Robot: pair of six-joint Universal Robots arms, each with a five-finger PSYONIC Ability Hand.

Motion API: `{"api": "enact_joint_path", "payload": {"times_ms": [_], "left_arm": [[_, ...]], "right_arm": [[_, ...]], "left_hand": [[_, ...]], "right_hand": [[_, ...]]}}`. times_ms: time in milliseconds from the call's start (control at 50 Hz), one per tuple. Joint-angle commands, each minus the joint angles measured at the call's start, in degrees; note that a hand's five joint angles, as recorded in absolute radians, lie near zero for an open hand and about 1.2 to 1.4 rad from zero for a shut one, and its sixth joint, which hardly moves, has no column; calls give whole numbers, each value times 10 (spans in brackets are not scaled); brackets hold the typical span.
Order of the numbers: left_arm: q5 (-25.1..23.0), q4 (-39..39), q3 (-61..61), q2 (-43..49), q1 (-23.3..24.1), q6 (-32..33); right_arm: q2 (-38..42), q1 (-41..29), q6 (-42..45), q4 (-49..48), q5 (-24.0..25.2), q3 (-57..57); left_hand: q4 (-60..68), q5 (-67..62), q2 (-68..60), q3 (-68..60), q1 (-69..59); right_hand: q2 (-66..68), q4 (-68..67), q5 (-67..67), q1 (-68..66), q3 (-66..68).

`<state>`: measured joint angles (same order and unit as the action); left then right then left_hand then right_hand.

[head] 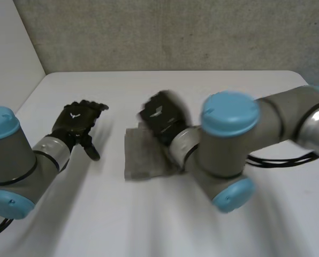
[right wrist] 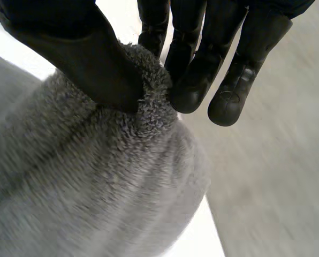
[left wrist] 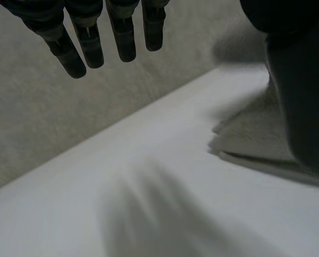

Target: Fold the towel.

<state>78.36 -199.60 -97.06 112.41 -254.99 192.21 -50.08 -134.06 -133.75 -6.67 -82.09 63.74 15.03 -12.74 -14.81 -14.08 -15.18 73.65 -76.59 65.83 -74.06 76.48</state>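
A small grey fluffy towel lies on the white table near the middle. My right hand is over its far right part. In the right wrist view the thumb and fingers pinch a raised fold of the towel between them. My left hand hovers to the left of the towel, apart from it, with its fingers straight and nothing in them. The left wrist view has the towel beside my dark left thumb.
A grey textured wall stands behind the table's far edge. A white panel closes the left side. My right arm reaches across the table's right half.
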Motion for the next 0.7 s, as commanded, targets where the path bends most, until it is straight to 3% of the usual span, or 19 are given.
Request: {"api": "enact_joint_path", "payload": {"times_ms": [20,40,60,80,200,280,360,440,540,700], "left_arm": [[0,-13,10,-52,-20,-67],[-1,-16,13,-57,-24,-93],[-1,-16,13,-57,-24,-93],[-3,-17,15,-61,-27,-112],[-1,-15,29,-61,-16,-136],[1,-14,38,-54,5,-137],[4,-11,63,-18,55,-136],[7,-3,79,10,87,-136],[65,34,102,78,123,-116],[101,63,103,127,135,-48]], "right_arm": [[18,-26,0,13,105,19],[17,-23,-23,13,100,20],[17,-23,-23,13,100,20],[13,-19,-54,11,90,20],[-20,50,-159,17,17,28],[-41,71,-210,17,4,45],[-55,99,-278,18,3,54],[-49,107,-299,23,5,54],[-19,108,-303,39,5,45],[47,103,-309,73,5,17]], "left_hand": [[-45,122,43,35,46],[-45,122,43,35,46],[-45,122,43,35,46],[-45,122,43,35,46],[-43,120,41,34,45],[-40,117,38,30,41],[-36,114,34,27,38],[-33,110,31,23,34],[-33,110,31,23,34],[-35,112,33,25,36]], "right_hand": [[-154,183,-176,158,-182],[-493,522,-514,497,-521],[-496,525,-518,500,-524],[-637,666,-658,641,-665],[-637,666,-658,641,-665],[-637,666,-658,641,-665],[-637,666,-658,641,-665],[-637,666,-658,641,-665],[-637,666,-658,641,-665],[-637,666,-658,641,-665]]}}
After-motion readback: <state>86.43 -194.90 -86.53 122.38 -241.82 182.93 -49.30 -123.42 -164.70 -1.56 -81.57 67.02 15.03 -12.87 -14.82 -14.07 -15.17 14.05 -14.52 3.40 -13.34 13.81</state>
